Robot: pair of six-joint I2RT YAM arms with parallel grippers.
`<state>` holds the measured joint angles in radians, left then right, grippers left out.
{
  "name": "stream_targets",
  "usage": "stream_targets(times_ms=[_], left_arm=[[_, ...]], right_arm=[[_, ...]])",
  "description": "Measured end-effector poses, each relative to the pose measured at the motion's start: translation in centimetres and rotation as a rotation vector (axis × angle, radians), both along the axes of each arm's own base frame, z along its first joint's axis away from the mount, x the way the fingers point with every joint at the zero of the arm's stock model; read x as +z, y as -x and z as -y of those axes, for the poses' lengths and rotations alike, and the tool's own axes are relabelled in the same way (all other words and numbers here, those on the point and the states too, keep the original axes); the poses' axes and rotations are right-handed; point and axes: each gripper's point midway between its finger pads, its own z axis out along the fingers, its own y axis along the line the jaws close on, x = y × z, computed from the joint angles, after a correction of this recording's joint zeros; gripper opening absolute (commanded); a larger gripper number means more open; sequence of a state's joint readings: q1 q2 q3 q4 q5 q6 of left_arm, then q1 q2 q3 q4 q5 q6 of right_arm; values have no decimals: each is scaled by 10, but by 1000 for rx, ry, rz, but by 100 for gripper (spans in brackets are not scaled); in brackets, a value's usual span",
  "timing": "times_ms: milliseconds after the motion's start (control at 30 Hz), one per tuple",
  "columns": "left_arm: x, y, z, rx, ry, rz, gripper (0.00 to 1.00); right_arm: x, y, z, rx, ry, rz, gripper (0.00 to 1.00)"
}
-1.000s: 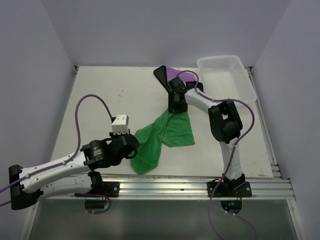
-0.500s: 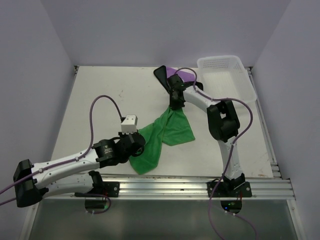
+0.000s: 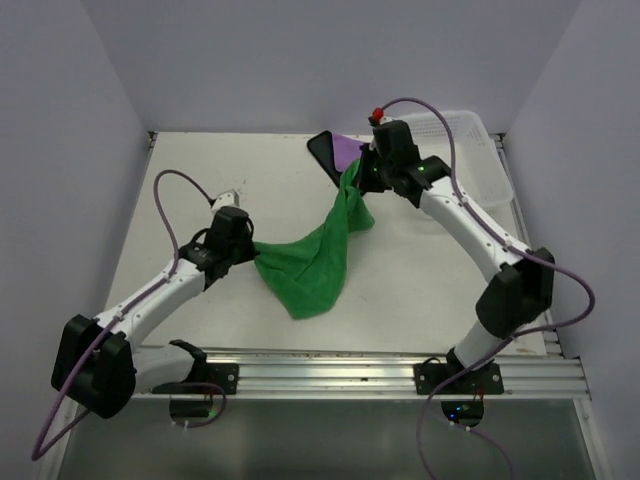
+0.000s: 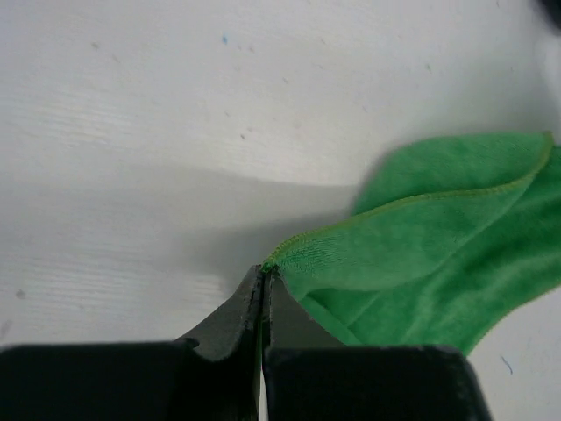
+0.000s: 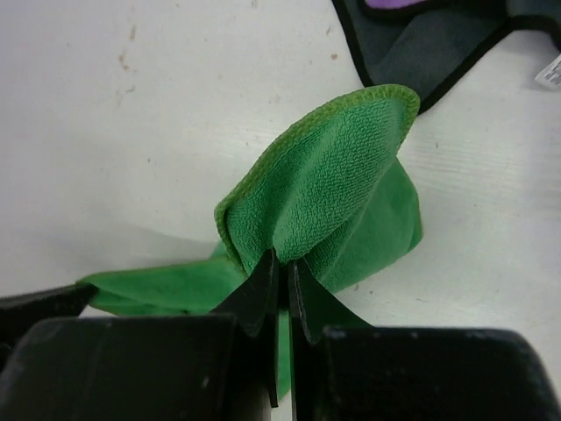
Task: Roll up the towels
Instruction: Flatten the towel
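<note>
Left jaws: pinched tight on a green towel [image 3: 310,265] corner, toward the bench [image 3: 190,190] left edge.
Right jaws: clamped on its other end, beside purple towel [image 3: 340,152] at far edge.
Room: bare bench along left edge.

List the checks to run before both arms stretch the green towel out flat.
1. Left fingers shut on a corner of the green towel: ok.
2. Right fingers shut on a fold of the green towel: ok.
3. Green towel flat on the table: not ok, it hangs bunched between the arms.
4. Green towel apart from the purple towel: cannot tell, their edges meet in the top view.
5. Right arm apart from the basket: cannot tell from above.
</note>
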<state>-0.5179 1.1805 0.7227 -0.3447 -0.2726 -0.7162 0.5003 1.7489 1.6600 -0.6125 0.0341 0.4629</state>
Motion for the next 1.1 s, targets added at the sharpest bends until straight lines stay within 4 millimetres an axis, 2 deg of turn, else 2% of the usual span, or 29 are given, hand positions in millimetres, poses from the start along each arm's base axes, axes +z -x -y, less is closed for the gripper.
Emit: stream_targets(times_ms=[67,100,167,233,367,433,467,500,533,567,633,700,767,867,1000,1100], left_arm=[[6,-13,-19,49,12,6,0],[11,-20,-30,78,21,14,0],[22,-31,-51,130,34,39,0],[33,-38,-73,181,43,69,0],[53,-40,-115,280,44,127,0],[57,-39,-122,290,45,142,0],[57,-38,-121,280,48,141,0],[54,-36,-119,265,53,138,0],[51,-34,-117,253,58,130,0],[46,-31,-114,240,61,119,0],[35,-23,-111,221,68,90,0],[28,-17,-108,208,75,69,0],[28,-15,-106,199,83,68,0],[32,-14,-103,176,91,78,0],[36,-14,-99,135,88,77,0],[42,-15,-95,104,92,87,0]], right_arm=[[16,17,13,-1,-16,41,0],[17,25,18,-1,-16,46,0],[8,45,32,-6,-5,40,0],[-14,68,47,-13,24,3,0],[-79,120,77,-30,85,-111,0],[-111,148,91,-46,106,-180,12],[-126,161,97,-54,117,-216,21],[-137,171,102,-62,127,-246,35],[-146,179,106,-69,135,-273,60],[-152,184,108,-75,139,-291,64],[-154,188,110,-71,149,-306,66],[-148,187,110,-74,141,-287,66],[-134,181,109,-80,129,-253,60],[-104,163,103,-91,97,-160,44],[-78,135,85,-48,62,-81,42],[-82,113,58,53,60,-82,42]])
